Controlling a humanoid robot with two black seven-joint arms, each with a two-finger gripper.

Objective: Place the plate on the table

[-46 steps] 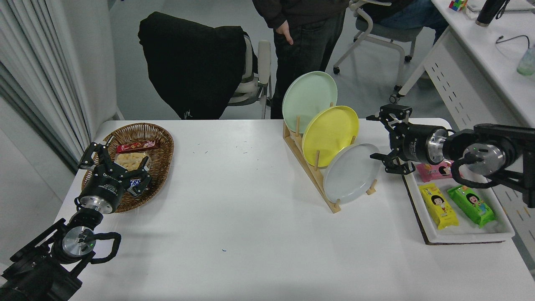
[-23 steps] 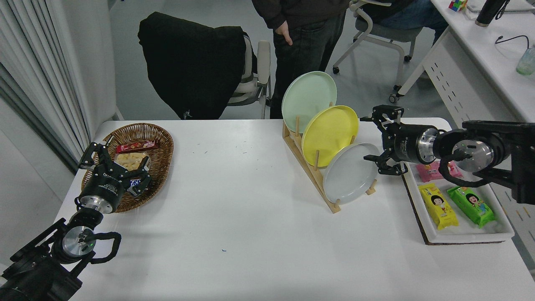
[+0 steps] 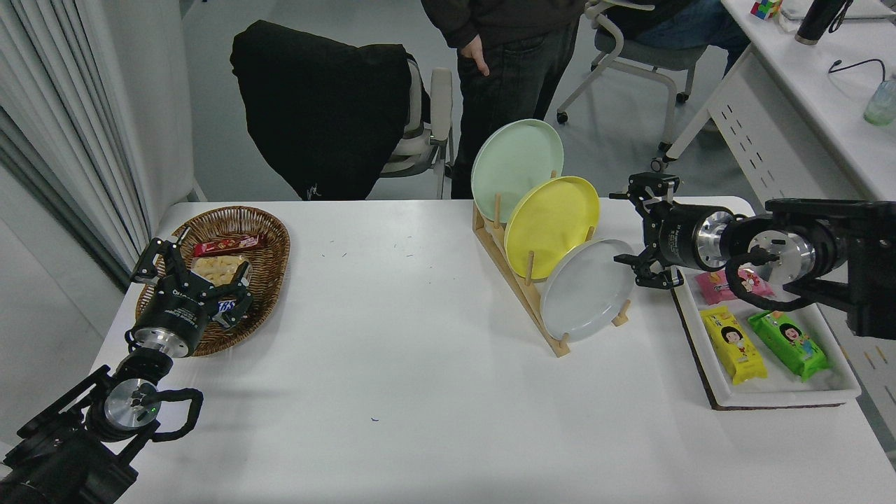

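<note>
The pale gray plate stands on edge in the nearest slot of a wooden rack on the white table. A yellow plate and a mint-green plate stand behind it in the same rack. My right gripper is open, its fingers pointing left, just right of the gray plate's upper right rim and apart from it. My left gripper is parked at the lower left over a wicker basket, open and empty.
A wicker basket with snacks sits at the left. A white tray with snack packs lies at the right under my right arm. A person stands at the far side beside a chair draped in black. A white desk is at the top right.
My right gripper has barely moved. The plates and left arm have not moved.
</note>
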